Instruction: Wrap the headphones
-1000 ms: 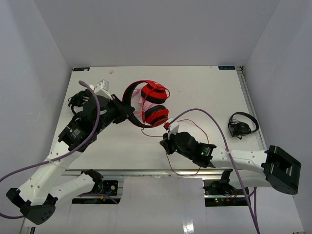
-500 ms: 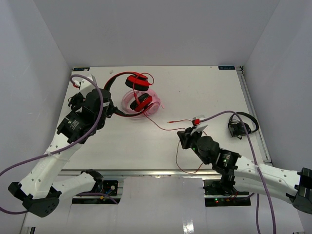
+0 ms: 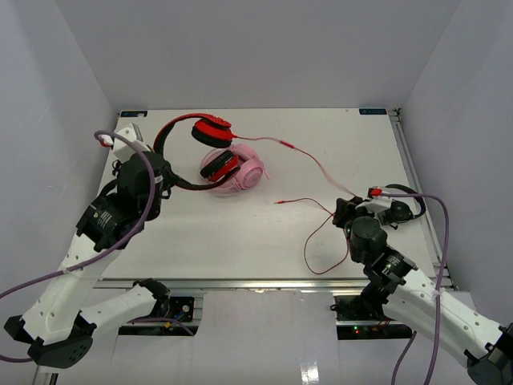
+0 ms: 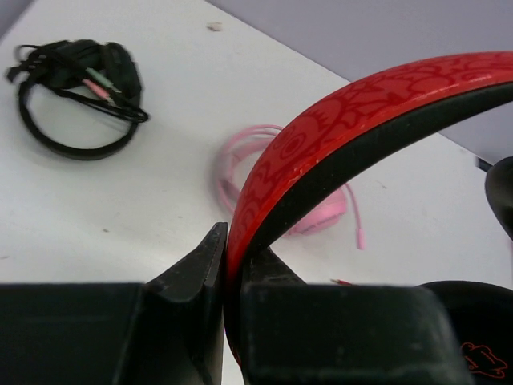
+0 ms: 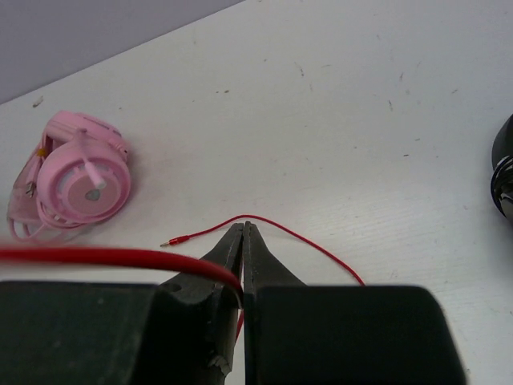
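Take the pink headphones [image 3: 247, 172] as your marker; they lie around the middle of the white table [image 3: 345, 132].

The headphones [image 3: 212, 128] sit just to the left of and behind the pink pair. They are red, over-ear, with black pads and a black lining inside the band [image 4: 361, 112]. Up close, the band's red outer face is glossy and carries a faint embossed pattern. From above, one ear cup [image 3: 218, 164] overlaps the pink pair's left edge; you cannot tell whether they touch. The other cup sits farther back, and the band arcs away to the left.

Your left gripper [image 4: 231, 253] is clenched on that band, left of the pink pair, one finger on the red outside and one on the black inside.

The black headphones [image 3: 397, 210] lie well to the right of the pink pair, partly hidden by the right arm.

The thin red cable [image 5: 96, 255] leaves the headphones behind the pink pair, runs off to the right, and reaches your right gripper [image 5: 243, 233], whose jaws are pinched tight on it. Beyond the grip, slack lies in a loose loop on the table, right of and nearer than the pink pair.

Its small plug [image 5: 168, 241] rests on the table just right of the pink pair.
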Motion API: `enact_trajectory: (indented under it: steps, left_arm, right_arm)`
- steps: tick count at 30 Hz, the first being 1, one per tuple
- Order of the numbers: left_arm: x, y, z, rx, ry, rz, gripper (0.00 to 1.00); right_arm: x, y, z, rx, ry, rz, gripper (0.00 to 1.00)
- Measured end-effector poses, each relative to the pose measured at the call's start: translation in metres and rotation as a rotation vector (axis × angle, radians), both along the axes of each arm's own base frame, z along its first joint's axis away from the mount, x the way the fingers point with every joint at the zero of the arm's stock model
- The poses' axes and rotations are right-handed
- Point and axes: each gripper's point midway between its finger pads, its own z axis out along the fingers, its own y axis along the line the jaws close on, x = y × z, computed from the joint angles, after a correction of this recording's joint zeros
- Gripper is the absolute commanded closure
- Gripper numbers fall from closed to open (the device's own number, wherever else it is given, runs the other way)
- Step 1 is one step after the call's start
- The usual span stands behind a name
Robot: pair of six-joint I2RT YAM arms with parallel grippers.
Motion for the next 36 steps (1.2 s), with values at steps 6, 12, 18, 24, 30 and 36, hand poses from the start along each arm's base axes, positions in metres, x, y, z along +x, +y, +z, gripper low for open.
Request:
enact_trajectory:
  steps: [6, 12, 18, 24, 30, 36]
  left_arm:
    - [-0.025, -0.030, 0.032, -0.123, -0.115, -0.260, 1.00]
    - [-0.057, -0.106, 0.040, -0.214, -0.144, -0.738, 1.00]
    - [-0.095, -0.162, -0.001, -0.263, -0.018, -1.137, 1.00]
    - [-0.130, -0.178, -0.002, -0.313, -0.016, -1.378, 1.00]
    - [-0.145, -0.185, -0.002, -0.334, -0.034, -1.499, 1.00]
    - [-0.143, -0.191, -0.012, -0.346, -0.005, -1.527, 1.00]
  right_arm:
    - [0.012, -0.002, -0.031, -0.060, 0.105, -0.002, 0.92]
    - [0.031, 0.014, -0.052, -0.139, 0.224, 0.082, 0.92]
    - [0.061, 0.042, -0.029, -0.128, 0.196, 0.174, 0.92]
    - [0.081, 0.060, -0.033, -0.130, 0.215, 0.242, 0.92]
    - [0.099, 0.090, -0.024, -0.127, 0.215, 0.346, 0.92]
    - [0.116, 0.117, 0.003, -0.090, 0.156, 0.430, 0.92]
